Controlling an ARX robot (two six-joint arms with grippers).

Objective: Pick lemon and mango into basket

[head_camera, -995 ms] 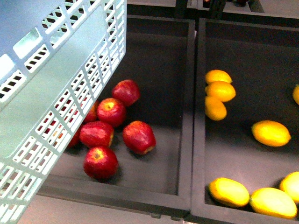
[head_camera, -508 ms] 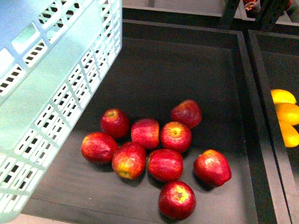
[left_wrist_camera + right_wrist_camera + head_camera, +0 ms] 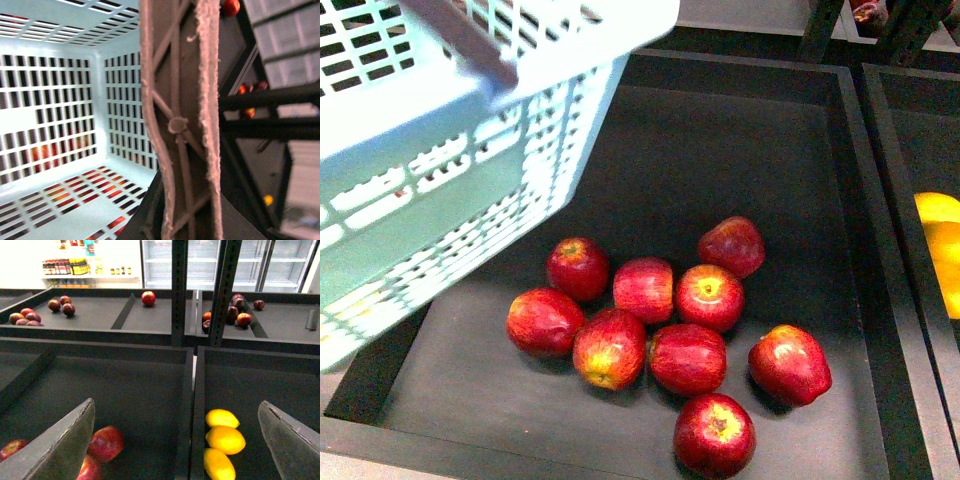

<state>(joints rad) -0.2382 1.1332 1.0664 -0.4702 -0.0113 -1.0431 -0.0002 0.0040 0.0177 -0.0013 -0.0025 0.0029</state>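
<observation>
Since half a second ago the basket has tipped and swung over the apple bin, its brown handle now showing; nothing looks done yet; seen from the left wrist, its slotted floor is bare. Nine apples lie clustered in that bin; the lemon sits with two like fruits in the neighbouring bin; no mango is in view. The right tool hangs spread wide and empty above the divider; the left tool's grip I cannot tell.
</observation>
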